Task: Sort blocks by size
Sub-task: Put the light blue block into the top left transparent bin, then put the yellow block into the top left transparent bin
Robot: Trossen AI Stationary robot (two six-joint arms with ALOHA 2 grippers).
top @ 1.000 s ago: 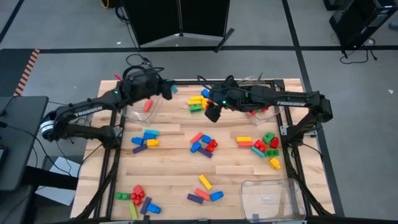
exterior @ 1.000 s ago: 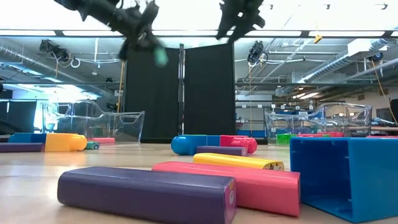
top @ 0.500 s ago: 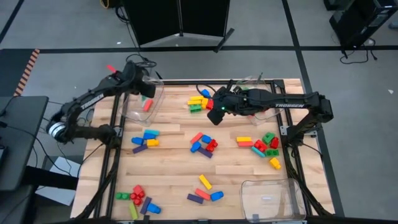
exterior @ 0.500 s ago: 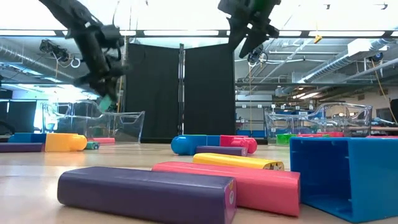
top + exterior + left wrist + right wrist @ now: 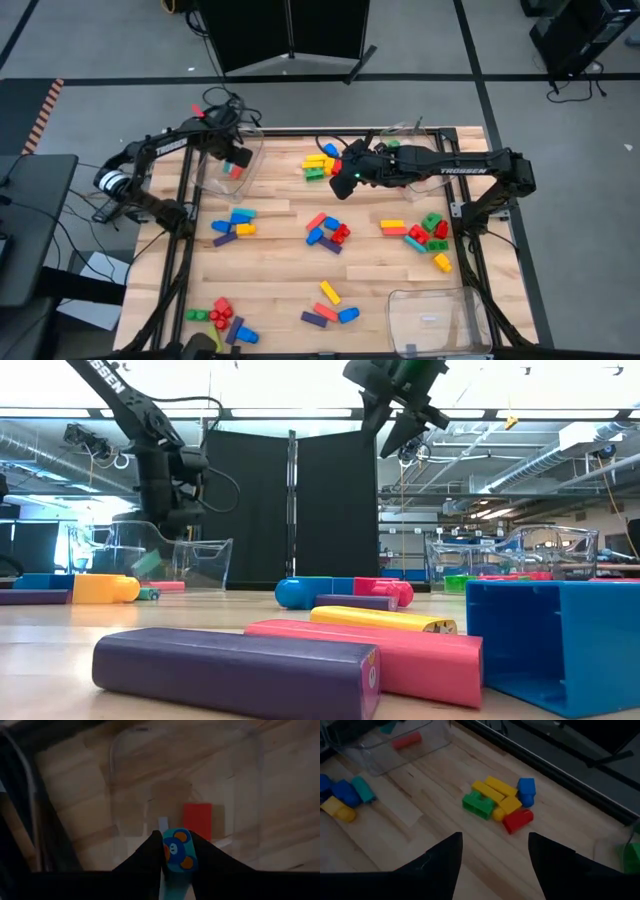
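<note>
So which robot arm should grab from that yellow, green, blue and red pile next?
Probably the right. Its tool hangs open right beside that pile, empty. The left tool is busy over the clear bin, with a teal block between its fingers.

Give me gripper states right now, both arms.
Left gripper: closed on a teal block, above the clear bin.
Right gripper: open, empty, hovering over the table.

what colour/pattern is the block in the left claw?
Teal block bearing a blue cartoon face with orange ears, held in the left claw over the clear bin. Left wrist view shows it best.
</note>
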